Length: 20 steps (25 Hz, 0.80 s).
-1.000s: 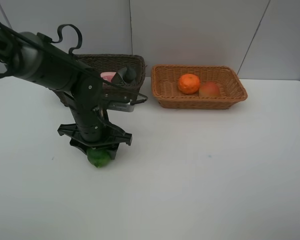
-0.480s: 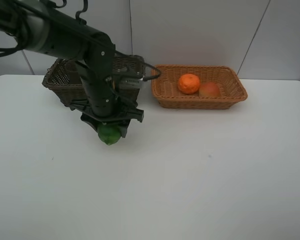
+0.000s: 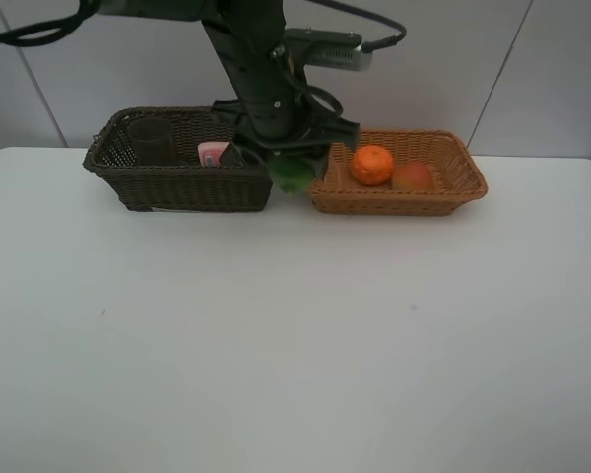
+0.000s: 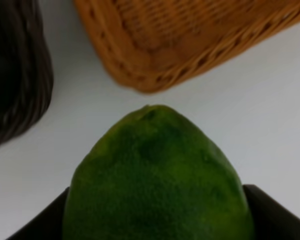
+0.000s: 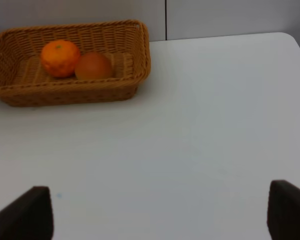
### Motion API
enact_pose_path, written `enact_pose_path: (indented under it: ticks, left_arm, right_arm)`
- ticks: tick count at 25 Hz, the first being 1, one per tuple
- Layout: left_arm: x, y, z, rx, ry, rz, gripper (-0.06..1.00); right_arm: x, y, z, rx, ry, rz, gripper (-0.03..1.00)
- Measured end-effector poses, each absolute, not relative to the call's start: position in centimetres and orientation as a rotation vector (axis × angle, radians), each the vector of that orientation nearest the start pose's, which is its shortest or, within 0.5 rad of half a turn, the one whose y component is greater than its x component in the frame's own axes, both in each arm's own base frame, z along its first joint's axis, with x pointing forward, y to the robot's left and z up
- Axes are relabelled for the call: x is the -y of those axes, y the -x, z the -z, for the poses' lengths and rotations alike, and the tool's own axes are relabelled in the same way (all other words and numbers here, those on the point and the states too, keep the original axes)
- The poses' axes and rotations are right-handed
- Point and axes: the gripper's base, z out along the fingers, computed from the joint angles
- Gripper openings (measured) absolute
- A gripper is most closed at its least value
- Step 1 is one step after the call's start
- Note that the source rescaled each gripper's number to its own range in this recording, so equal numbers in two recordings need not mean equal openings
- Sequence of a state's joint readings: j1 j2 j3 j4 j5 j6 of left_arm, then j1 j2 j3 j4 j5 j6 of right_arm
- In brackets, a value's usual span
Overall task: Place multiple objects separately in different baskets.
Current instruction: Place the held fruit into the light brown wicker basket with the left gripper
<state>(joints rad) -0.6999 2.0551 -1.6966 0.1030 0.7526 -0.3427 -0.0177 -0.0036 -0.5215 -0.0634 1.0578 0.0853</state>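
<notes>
Two wicker baskets stand at the far edge of the white table (image 3: pixel 295 345), and the near part of it lies bare, the landmark for all else being the shallow light orange-tan woven basket (image 3: pixel 394 192). Just beside its near corner, over the gap to the deep dark brown woven basket (image 3: pixel 177 182), the left gripper (image 3: pixel 294 169) hangs clamped on the round green lime (image 3: pixel 294 173), which fills the left wrist view (image 4: pixel 157 180). Inside the tan basket sit the bright orange (image 3: pixel 372 165) and the reddish-orange fruit (image 3: pixel 412 176); the dark basket holds the pink bottle (image 3: pixel 213 153) and a translucent cup (image 3: pixel 150 141). Judging by this, only the lime is left to drop. Half a second ago it hung nearer, over open table. The right gripper (image 5: pixel 160 212) stands wide, holding nothing.
</notes>
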Motion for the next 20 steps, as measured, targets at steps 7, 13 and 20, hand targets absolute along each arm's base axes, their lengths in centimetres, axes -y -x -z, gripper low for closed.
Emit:
enact_pose_path:
  ticks: [7, 13, 20]
  left_arm:
    - [32.0, -38.6, -23.2, -2.288, -0.570, 0.386, 0.78]
    - [33.4, -40.1, -20.8, -2.105, -0.637, 0.414, 0.78]
    - [34.0, -41.5, -16.2, -2.032, -0.717, 0.387, 0.78]
  right_arm:
    - [0.5, 0.8, -28.4, -2.012, -0.107, 0.032, 0.88]
    - [0.5, 0.8, -28.4, -2.012, -0.107, 0.032, 0.88]
    - [0.5, 0.8, -28.4, -2.012, -0.107, 0.032, 0.88]
